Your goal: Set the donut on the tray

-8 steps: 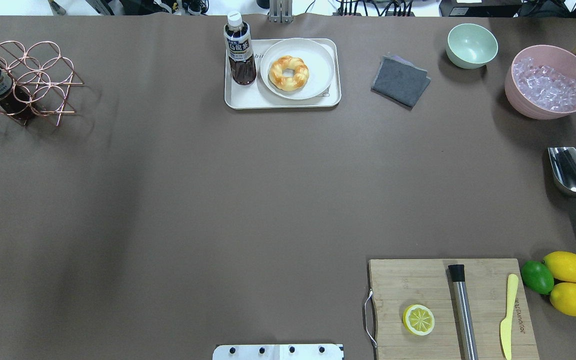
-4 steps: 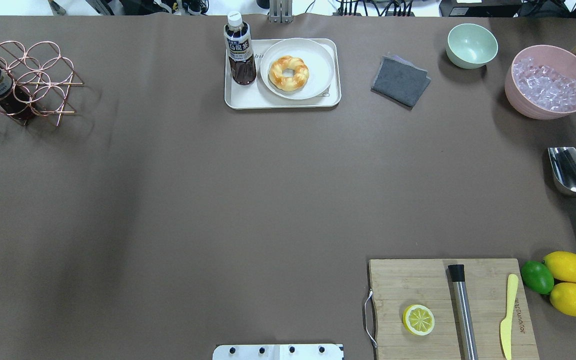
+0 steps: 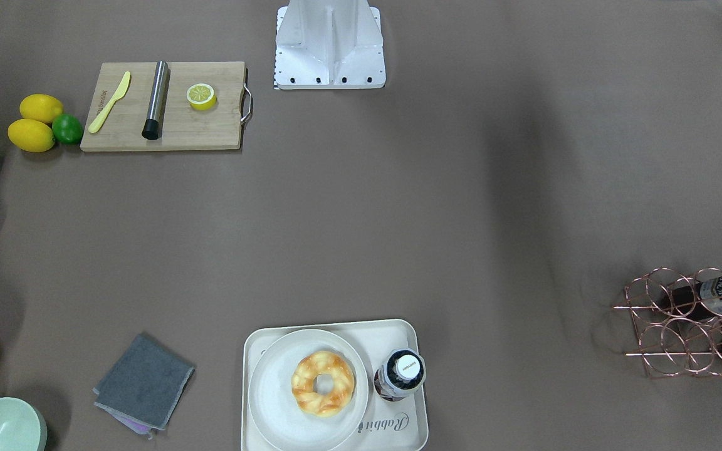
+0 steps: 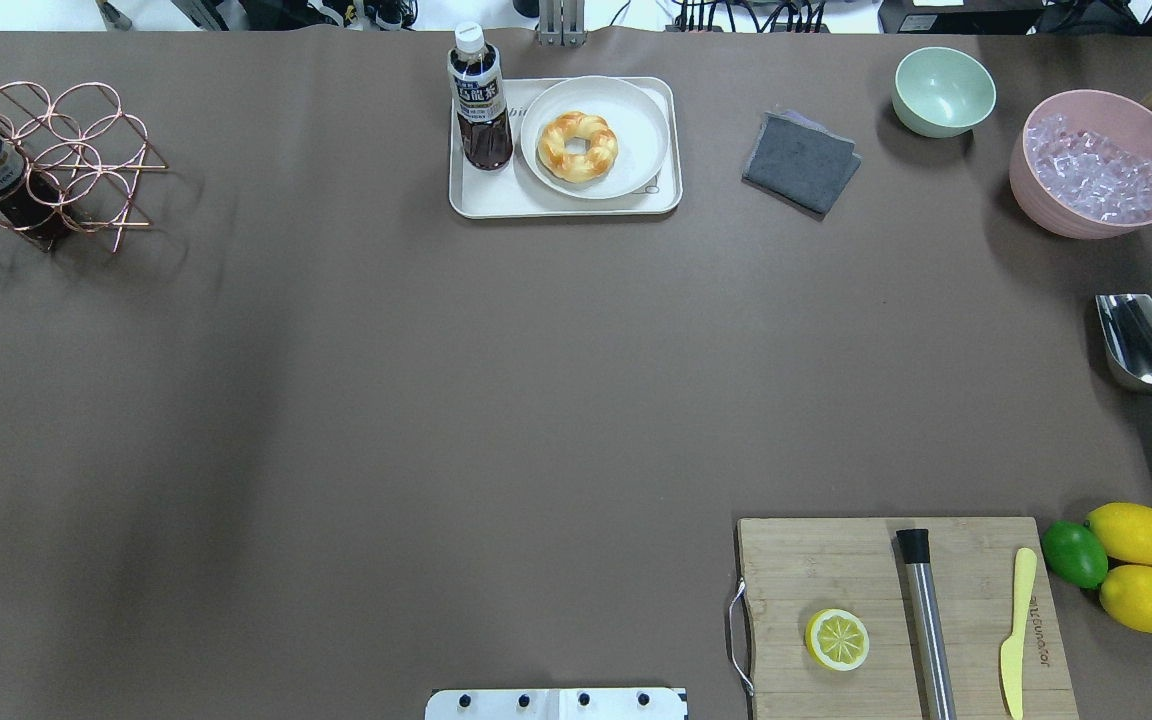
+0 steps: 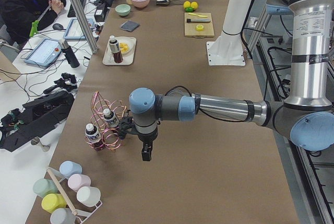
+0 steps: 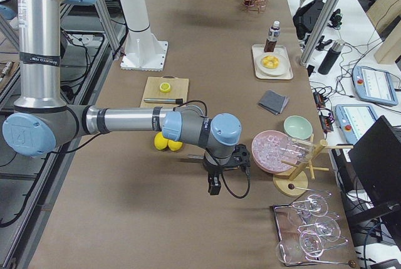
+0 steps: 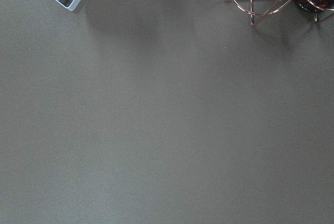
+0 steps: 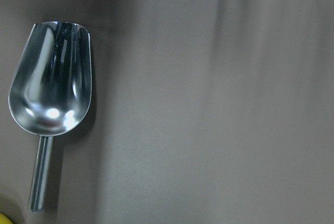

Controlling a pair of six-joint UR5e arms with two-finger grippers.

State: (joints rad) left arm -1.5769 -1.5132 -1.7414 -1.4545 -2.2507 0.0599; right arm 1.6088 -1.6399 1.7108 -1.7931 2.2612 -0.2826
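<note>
Left fingers (image 5: pixel 146 153) and right fingers (image 6: pixel 214 187) hang over the surface (image 4: pixel 436 400), grip state impossible to tell; the donut (image 4: pixel 577 146) lies on a round plate (image 4: pixel 638 112) on the tray (image 4: pixel 496 197).

Glossy metal scoop (image 8: pixel 50 83), matt tablecloth (image 4: pixel 436 400)

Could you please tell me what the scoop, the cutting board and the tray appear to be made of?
The scoop looks polished metal: mirror-like reflections. The cutting board looks wooden, perhaps bamboo: striped grain. The tray looks matte cream, probably plastic.
</note>
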